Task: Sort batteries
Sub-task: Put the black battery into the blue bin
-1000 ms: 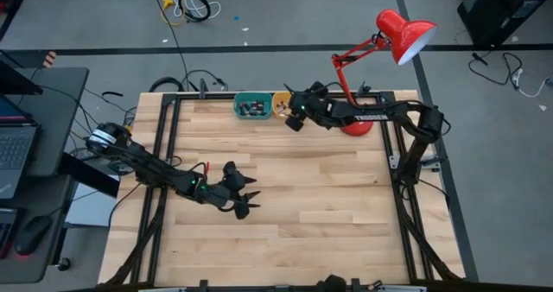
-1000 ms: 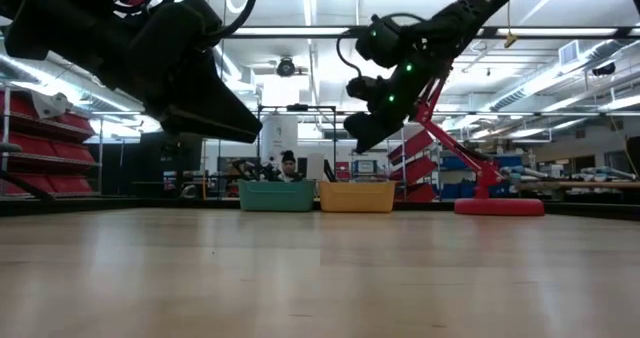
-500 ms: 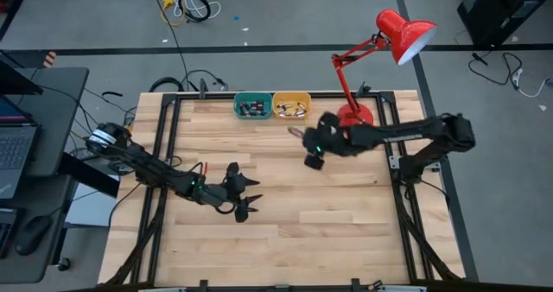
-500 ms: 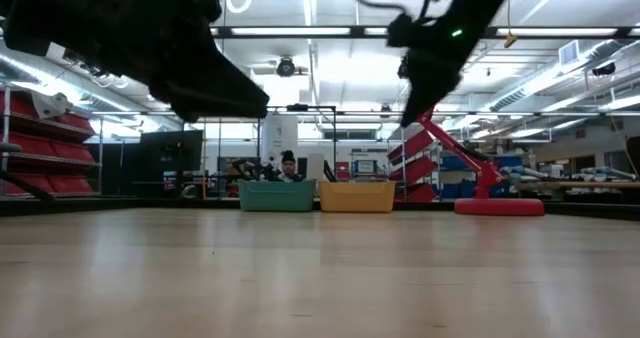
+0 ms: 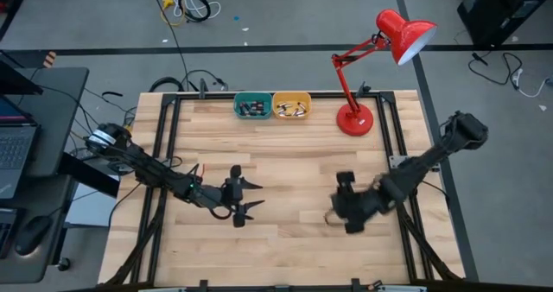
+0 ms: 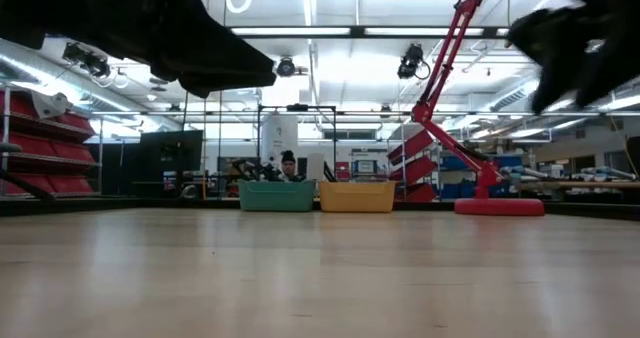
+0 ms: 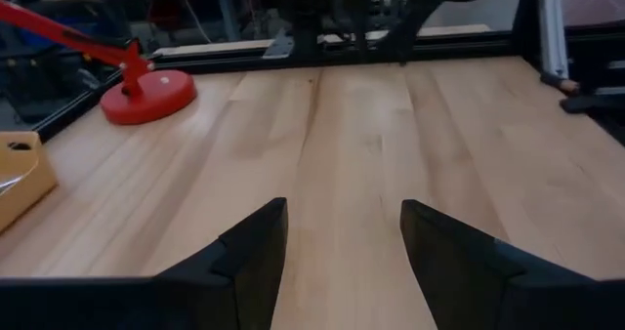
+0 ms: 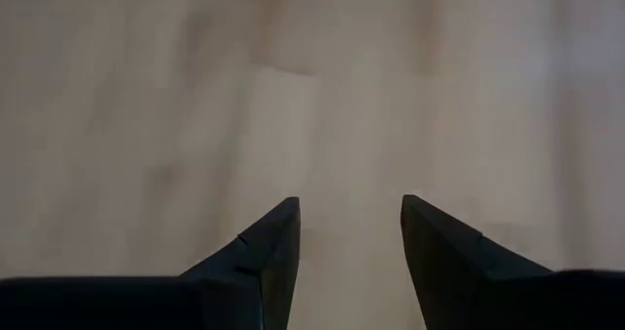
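Observation:
Small dark and silvery batteries lie inside the teal bin (image 5: 251, 107) and the yellow bin (image 5: 292, 107) at the table's far edge; none shows on the bare wood. My left gripper (image 5: 256, 195) hovers open over the table's left middle, pointing toward the right edge, with nothing between its fingers (image 7: 342, 242). My right gripper (image 5: 333, 214) hangs open above the near right part of the table, pointing down at bare wood (image 8: 350, 232), also with nothing in it. In the low view both grippers are well above the tabletop, the left (image 6: 235, 73) and the right (image 6: 575, 38).
A red desk lamp stands with its round base (image 5: 354, 120) at the far right of the table, its base also in the left wrist view (image 7: 148, 94). Black frame rails (image 5: 164, 154) run along the table's sides. A person (image 6: 289, 164) sits in the room behind the bins.
My right gripper has swung from the yellow bin at the far edge across to the near right part of the table, turning as it went, with nothing in it. My left gripper has tipped up toward level and rolled a little, staying about where it was.

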Motion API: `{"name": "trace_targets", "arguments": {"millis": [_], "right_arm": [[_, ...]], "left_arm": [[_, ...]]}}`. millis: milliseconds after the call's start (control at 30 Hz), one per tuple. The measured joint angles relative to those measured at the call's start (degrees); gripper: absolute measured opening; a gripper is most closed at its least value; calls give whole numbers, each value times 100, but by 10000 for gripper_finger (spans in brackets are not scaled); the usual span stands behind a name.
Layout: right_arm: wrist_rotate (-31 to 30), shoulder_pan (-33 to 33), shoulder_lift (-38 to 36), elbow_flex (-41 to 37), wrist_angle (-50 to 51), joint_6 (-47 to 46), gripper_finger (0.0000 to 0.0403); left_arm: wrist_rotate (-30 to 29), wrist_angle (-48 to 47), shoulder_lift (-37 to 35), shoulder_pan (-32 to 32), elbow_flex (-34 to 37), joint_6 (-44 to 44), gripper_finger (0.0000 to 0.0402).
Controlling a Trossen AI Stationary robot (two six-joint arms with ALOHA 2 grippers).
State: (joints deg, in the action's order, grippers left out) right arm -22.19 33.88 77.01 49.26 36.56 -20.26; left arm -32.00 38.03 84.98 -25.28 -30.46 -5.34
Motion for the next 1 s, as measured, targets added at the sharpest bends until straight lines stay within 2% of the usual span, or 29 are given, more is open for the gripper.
{"name": "trace_targets", "arguments": {"millis": [133, 233, 400, 533, 600, 767, 900, 1000], "right_arm": [[73, 774, 288, 7, -473, -937, 165], [171, 1160, 649, 160, -1048, -1425, 165], [356, 1696, 1469, 831, -1089, -1904, 165], [688, 1989, 2148, 1642, -707, -2455, 166], [1003, 2090, 2463, 2143, -184, -2893, 169], [1984, 2355, 3205, 3440, 1309, -3541, 171], [2080, 2667, 3648, 4120, 1614, -3791, 170], [2080, 2871, 3930, 4356, 1724, -3979, 170]], "left_arm": [[368, 540, 338, -2, -8, 125, 212], [665, 1245, 865, -2, -156, 456, 208], [820, 1926, 1846, 10, -798, 856, 207], [1151, 1917, 2409, 12, -1410, 897, 207], [1337, 1916, 2610, -18, -1640, 861, 207], [1347, 1862, 2836, -105, -1957, 812, 207], [1268, 1829, 2834, -180, -2024, 656, 207], [1190, 1883, 2834, -226, -2020, 539, 207]]}}
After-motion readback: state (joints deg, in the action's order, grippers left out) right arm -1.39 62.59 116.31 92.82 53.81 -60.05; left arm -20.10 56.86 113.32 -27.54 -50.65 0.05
